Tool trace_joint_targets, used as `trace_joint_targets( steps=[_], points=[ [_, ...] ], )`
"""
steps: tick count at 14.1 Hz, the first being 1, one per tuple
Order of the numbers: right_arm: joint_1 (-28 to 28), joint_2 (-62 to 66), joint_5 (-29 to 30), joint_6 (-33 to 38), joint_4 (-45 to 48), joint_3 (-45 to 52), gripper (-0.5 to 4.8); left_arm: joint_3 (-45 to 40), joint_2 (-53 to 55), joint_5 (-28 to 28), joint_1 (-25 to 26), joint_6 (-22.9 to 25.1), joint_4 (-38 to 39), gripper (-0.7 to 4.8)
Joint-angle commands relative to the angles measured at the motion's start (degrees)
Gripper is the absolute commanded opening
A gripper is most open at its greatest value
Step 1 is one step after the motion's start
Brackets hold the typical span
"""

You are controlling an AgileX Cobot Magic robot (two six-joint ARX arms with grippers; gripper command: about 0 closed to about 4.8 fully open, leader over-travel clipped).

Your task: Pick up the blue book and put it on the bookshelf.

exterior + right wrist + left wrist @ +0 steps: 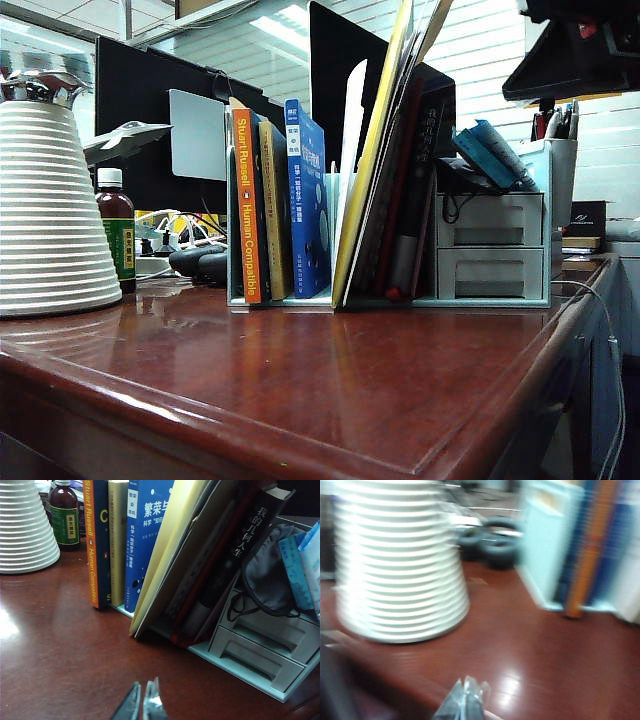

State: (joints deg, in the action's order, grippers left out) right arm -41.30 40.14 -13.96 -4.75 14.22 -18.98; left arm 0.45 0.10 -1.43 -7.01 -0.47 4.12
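The blue book stands upright in the bookshelf beside the cream-spined book. Left gripper and right gripper, both clenched and empty, hover above the near tabletop.

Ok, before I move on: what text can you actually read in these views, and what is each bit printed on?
"Stuart Russell" and "Human Compatible": spine of the orange-spined book.
"繁荣与": cover of the bright blue paperback standing in the pale blue-grey plastic book rack; its smaller white lines are too small to read.
"我的几何人生": spine of the black book.
Green label on the brown glass bottle: too small.
Light-blue booklets: illegible.
Left wrist view: blurred, nothing legible.
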Motion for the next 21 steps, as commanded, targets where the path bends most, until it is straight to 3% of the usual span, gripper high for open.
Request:
trace_joint_targets(
  steps=[1,4,6,9,11,13,15,16,18,21],
  points=[
    [-0.1,-0.1,0.0,0.3,0.8,-0.2,0.23,0.0,0.0,3.3,0.1,-1.1,-0.2,0.62],
    [0.0,-0.1,-0.2,0.2,0.9,-0.2,0.23,0.0,0.0,2.5,0.1,-1.0,-0.3,0.62],
    [1.7,-1.4,-4.6,0.2,-0.1,-0.2,0.23,0.0,0.0,2.5,0.1,-1.1,-0.3,0.62],
    [13.1,-11.4,-6.8,-0.2,-0.8,6.6,0.23,0.0,0.0,2.5,0.1,-1.0,-0.2,0.62],
    [19.3,-19.9,-3.0,-0.2,-4.8,11.8,0.23,0.0,0.0,2.5,0.1,-1.0,-0.2,0.62],
    [25.4,-28.9,6.9,-1.0,-9.2,14.8,0.23,0.0,0.0,2.5,0.1,-1.1,-0.3,0.62],
    [30.2,-37.7,11.2,-1.3,-11.2,17.9,0.23,0.0,0.0,2.5,0.1,-1.0,-0.2,0.62],
    [32.1,-40.0,10.6,-1.2,-12.4,18.6,0.23,0.0,0.0,2.5,0.1,-1.0,-0.2,0.62],
    [32.2,-40.0,2.5,-1.2,-14.1,18.6,0.23,0.0,0.0,2.5,0.1,-1.1,-0.1,0.62],
    [32.3,-40.0,2.3,-1.2,-14.3,18.6,0.23,0.0,0.0,2.5,0.1,-1.1,0.0,0.62]
  ],
)
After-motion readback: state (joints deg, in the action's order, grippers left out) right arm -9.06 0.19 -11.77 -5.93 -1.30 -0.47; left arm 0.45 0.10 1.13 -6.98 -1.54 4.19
